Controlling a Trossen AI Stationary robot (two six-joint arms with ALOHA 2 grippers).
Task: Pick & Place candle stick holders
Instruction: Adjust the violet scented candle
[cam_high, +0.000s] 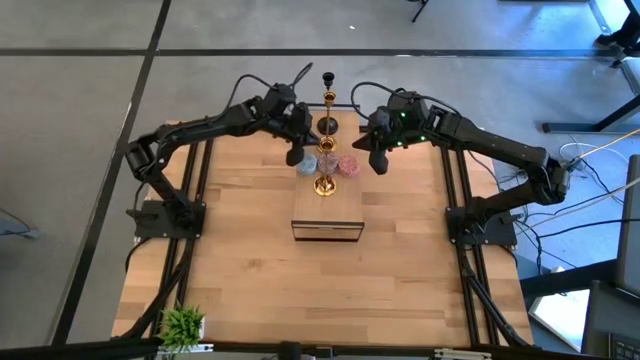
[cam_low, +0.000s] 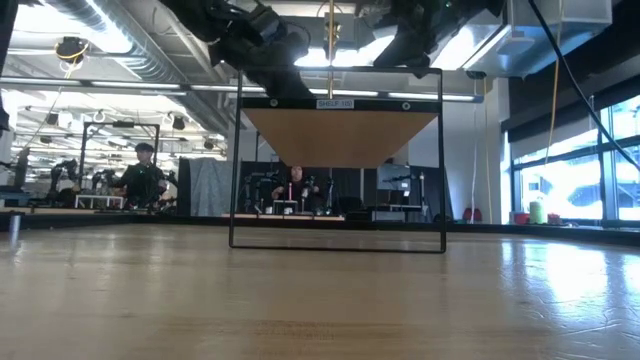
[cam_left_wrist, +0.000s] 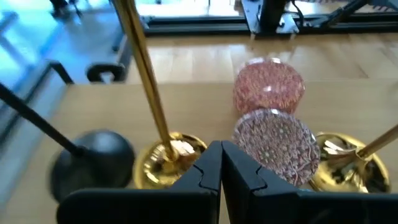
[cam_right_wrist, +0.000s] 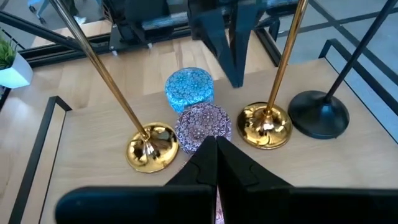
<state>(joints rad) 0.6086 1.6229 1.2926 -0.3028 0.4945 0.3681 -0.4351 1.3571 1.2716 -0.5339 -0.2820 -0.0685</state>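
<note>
At upper centre we see the thin gold metal candle stick holders (cam_high: 325, 150) standing upright between the left claw (cam_high: 296, 153) and right claw (cam_high: 377, 160), both pressed together, the left one nearer.

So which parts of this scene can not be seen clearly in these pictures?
- Low view: the candle holders are hidden above the raised shelf; only one gold stem pokes up.
- Left wrist view: the blue cup is out of frame; the black holder is blurred, its stem cut by the edge.
- Right wrist view: the pink cup is hidden behind the right end effector.
- High view: the cups' sparkly texture is too small to see.
</note>
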